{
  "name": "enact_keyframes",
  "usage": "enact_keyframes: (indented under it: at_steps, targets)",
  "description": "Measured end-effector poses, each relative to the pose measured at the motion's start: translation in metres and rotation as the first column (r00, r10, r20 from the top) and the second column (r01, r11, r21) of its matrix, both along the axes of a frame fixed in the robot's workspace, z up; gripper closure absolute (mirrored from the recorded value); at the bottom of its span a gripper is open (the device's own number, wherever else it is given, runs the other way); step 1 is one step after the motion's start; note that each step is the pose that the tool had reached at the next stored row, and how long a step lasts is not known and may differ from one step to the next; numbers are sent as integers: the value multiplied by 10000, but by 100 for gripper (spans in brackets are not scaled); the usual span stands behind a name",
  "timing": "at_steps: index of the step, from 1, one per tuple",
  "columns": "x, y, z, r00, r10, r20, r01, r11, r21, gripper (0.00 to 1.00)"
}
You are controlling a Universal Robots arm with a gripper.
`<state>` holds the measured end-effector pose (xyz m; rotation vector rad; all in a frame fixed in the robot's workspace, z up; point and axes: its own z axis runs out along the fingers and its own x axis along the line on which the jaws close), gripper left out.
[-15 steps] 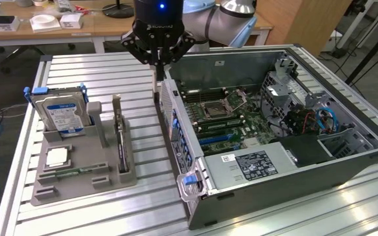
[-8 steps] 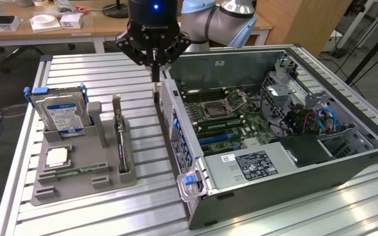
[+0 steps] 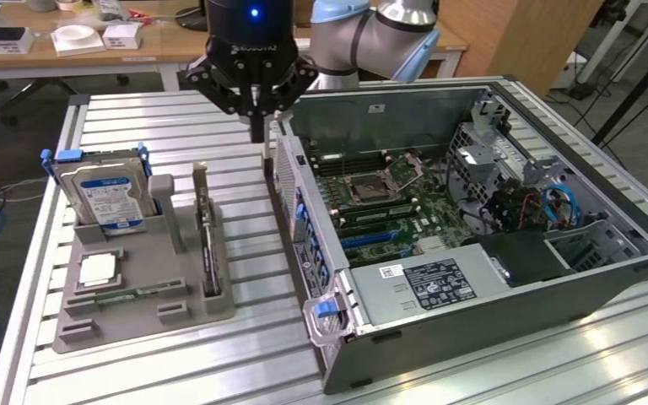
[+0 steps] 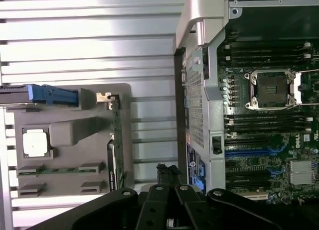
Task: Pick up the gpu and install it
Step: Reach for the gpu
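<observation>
Grey holder (image 3: 132,325), near left on the slatted table (image 3: 189,371): processor chip (image 3: 99,270) lying flat, hard drive (image 3: 105,198) upright at the far end. The gpu (image 3: 203,232) stands on edge in the holder's right slot, untouched. Open computer case (image 3: 493,329), right. Gripper (image 3: 259,131), farther back, above the gap between holder and case: jaws pinched together, empty. The gpu lies nearer and left of them, apart.

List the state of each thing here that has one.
end effector, shut, empty, hovering over the table
graphics card, upright in the grey holder, not gripped
hard drive, upright in the holder
processor chip, flat in the holder
computer case, lying down, upper side open
</observation>
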<state>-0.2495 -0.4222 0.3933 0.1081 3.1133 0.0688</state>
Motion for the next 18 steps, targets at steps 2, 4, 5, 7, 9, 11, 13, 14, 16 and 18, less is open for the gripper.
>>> enact_keyframes:
  at_steps: [2, 4, 5, 7, 9, 11, 13, 14, 16, 18]
  targets:
    - [-27, -6, 0, 10000, 0, 0, 0, 10000, 0, 89]
    - [-53, -12, 0, 10000, 0, 0, 0, 10000, 0, 89]
    - [-68, -15, 0, 10000, 0, -1, 0, 10000, 0, 89]
    - [-95, -21, 0, 10000, 0, 0, 0, 10000, 0, 89]
    - [-121, -27, 0, 10000, 0, 0, 0, 10000, 1, 89]
    - [-149, -33, 0, 10000, 1, -1, -1, 10000, 0, 89]
    - [-176, -38, 0, 10000, 0, 0, 0, 10000, 0, 89]
    - [-189, -41, 0, 10000, 0, 0, 0, 10000, 0, 89]
    - [-213, -47, 0, 10000, 1, 0, -1, 10000, 1, 89]
    - [-240, -53, 0, 10000, 1, 0, -1, 10000, 1, 89]
